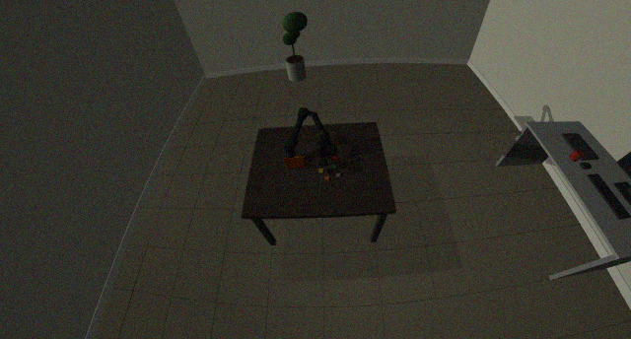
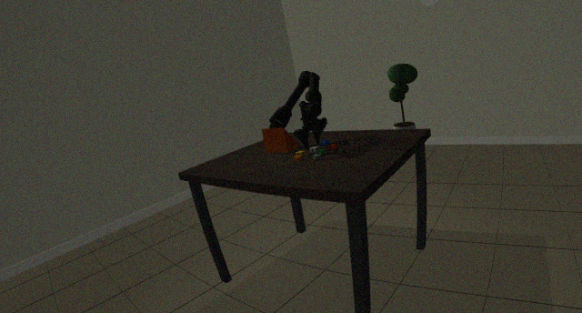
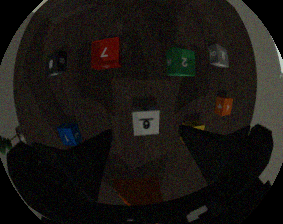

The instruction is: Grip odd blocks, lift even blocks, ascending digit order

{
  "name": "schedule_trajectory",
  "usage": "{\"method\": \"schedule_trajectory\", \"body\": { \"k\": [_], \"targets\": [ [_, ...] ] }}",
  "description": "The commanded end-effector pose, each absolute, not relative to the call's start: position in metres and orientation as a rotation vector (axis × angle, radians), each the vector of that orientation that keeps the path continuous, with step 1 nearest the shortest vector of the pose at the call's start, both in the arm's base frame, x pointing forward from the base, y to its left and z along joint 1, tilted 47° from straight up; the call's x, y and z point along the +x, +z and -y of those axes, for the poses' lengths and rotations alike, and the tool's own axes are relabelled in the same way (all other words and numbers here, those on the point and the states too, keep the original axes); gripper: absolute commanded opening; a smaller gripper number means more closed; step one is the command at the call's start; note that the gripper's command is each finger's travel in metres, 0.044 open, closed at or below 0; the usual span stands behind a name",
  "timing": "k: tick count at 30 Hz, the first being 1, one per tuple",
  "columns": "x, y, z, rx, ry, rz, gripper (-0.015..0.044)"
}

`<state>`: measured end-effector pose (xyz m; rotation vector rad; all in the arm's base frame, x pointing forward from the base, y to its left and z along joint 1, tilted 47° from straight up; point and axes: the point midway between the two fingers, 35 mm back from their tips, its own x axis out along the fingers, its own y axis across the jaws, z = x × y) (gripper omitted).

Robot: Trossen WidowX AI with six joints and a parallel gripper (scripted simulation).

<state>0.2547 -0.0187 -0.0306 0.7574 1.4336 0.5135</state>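
My gripper (image 2: 312,146) (image 3: 146,131) is open, its fingers wide apart. A white block (image 3: 145,123) (image 2: 314,149) stands on the table, centred between the fingertips in the wrist view and touching neither; its barred digit, 6 or 9, is unclear. The red block (image 3: 106,53) (image 1: 335,159) shows 7, the green block (image 3: 181,62) (image 2: 321,152) 2, and the orange block (image 3: 224,106) (image 1: 326,177) seems to show 4. A blue block (image 3: 68,135), a grey block (image 3: 219,56) and a black block (image 3: 58,63) have unclear digits. A yellow block (image 3: 196,127) (image 1: 320,170) is partly hidden by the right finger.
An orange box (image 1: 295,162) (image 2: 277,140) stands on the dark table (image 1: 276,196) (image 2: 255,174) beside the arm's base. The red and green blocks stand beyond the white one in the wrist view; the blue block is near the left finger.
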Motion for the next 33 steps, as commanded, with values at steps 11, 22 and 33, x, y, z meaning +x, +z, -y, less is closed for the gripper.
{"method": "schedule_trajectory", "body": {
  "k": [11, 22, 33],
  "targets": [
    [0.247, 0.039, 0.093, 0.74, 0.507, -1.417, 0.019],
    [0.247, 0.039, 0.093, 0.74, 0.507, -1.417, 0.012],
    [0.341, 0.064, 0.085, 0.737, 0.509, -1.413, 0.012]
  ]
}}
